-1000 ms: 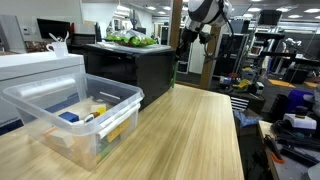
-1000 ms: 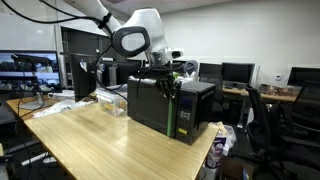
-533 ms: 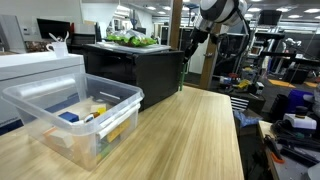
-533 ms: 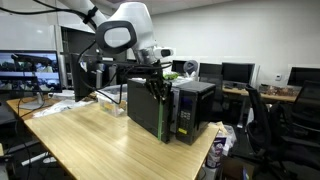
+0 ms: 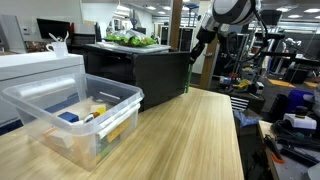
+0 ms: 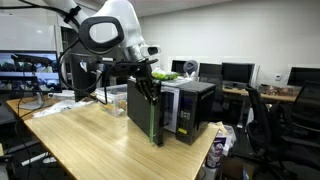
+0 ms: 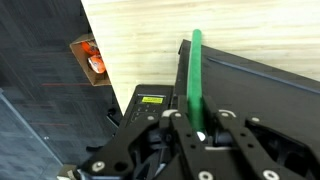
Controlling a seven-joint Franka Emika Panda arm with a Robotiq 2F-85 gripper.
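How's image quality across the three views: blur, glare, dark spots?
Wrist view: gripper looms soft at the bottom, green door edge is crisp, floor dark. In an exterior view, the clear bin near the lens shows sheen, background bright. In an exterior view, the black microwave loses detail in shadow.

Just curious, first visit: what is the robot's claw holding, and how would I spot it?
Find the long wooden table and the black microwave on it. Its door stands swung open, pinched by the gripper. Its bright green edge sets it apart.
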